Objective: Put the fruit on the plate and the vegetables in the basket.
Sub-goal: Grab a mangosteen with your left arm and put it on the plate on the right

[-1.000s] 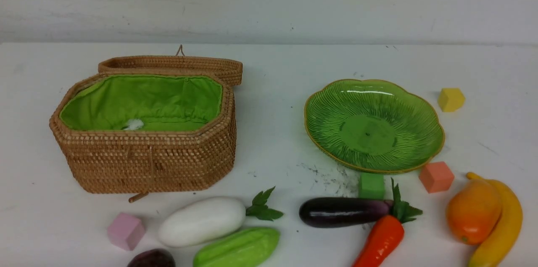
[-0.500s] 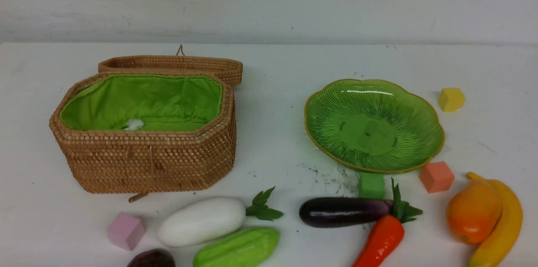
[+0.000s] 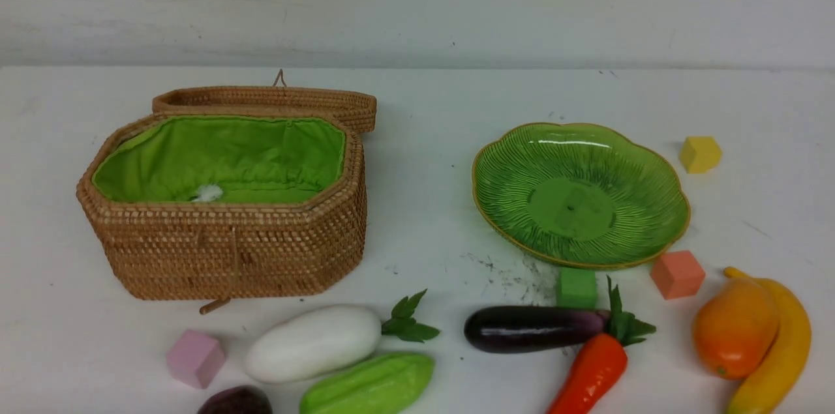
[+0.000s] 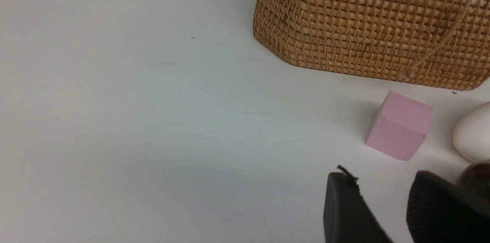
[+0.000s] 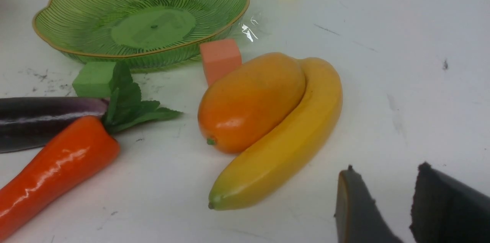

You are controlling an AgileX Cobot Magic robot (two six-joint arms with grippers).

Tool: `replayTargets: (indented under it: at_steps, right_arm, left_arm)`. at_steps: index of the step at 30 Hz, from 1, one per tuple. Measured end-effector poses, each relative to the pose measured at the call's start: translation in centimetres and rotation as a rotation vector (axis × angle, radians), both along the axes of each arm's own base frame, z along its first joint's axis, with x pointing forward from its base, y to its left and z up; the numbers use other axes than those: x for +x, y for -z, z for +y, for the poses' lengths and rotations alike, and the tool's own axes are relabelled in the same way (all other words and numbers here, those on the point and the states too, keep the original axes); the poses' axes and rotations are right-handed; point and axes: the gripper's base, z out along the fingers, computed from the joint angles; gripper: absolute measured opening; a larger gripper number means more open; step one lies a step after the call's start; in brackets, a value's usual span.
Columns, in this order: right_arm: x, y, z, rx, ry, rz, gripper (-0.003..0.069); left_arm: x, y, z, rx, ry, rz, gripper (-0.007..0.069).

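So, nothing is sorted yet, and we judge the first pick is at hand. Nearest to us, the left gripper (image 4: pixel 381 181) and the right gripper (image 5: pixel 386 174) both hang over the table (image 3: pixel 430 160) with their jaws partly apart and nothing between them.

In the front row lie the mangosteen (image 3: pixel 236 401), gourd (image 3: pixel 368 384), radish (image 3: pixel 314 342), eggplant (image 3: pixel 531 328) and carrot (image 3: pixel 590 375). The mango (image 3: pixel 734 328) leans against the banana (image 3: pixel 779 349) at the right. The right arm is best placed for the mango. We would close across its narrow width and lift straight up, so that the banana does not roll, then set it down in the middle of the plate (image 3: pixel 522 160), clear of the orange cube (image 3: pixel 677 274) at its near rim. The left arm could carry the radish over the near wall of the basket (image 3: pixel 228 257), whose lid (image 3: pixel 274 101) lies folded back behind it.

The front view's lower edge cuts off the mangosteen, the gourd, the carrot tip and the banana's end. Neither arm shows there. The basket floor is hidden behind its wall, and we cannot tell what the white speck in the lining is. The carrot's leaves cover the eggplant's end.
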Motion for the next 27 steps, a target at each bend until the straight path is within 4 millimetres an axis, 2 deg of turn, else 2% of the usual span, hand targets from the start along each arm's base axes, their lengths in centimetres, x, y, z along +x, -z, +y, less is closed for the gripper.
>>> replayTargets:
  at_steps: [11,15,18,22,24,25,27]
  right_arm:
    - [0.0,0.0,0.0,0.0,0.0,0.0,0.0245]
    - [0.0,0.0,0.0,0.0,0.0,0.0,0.0245]
    - [0.0,0.0,0.0,0.0,0.0,0.0,0.0245]
    - [0.0,0.0,0.0,0.0,0.0,0.0,0.0245]
    - [0.0,0.0,0.0,0.0,0.0,0.0,0.0245]
    - [0.0,0.0,0.0,0.0,0.0,0.0,0.0245]
    - [0.0,0.0,0.0,0.0,0.0,0.0,0.0245]
  left_arm:
    - [0.0,-0.1,0.1,0.028,-0.001,-0.007,0.0239]
    - [0.3,-1.0,-0.1,0.006,0.01,-0.112,0.0239]
    - [0.5,-2.5,-0.5,-0.176,0.024,-0.279,0.0239]
    - [0.3,-4.6,-0.8,-0.23,0.073,-0.51,0.0239]
    - [0.1,-5.5,-0.8,-0.254,0.085,-0.569,0.0239]
    - [0.0,-6.2,-0.8,-0.265,0.088,-0.591,0.0239]
    - [-0.7,-8.9,-0.8,-0.288,0.095,-0.662,0.0239]
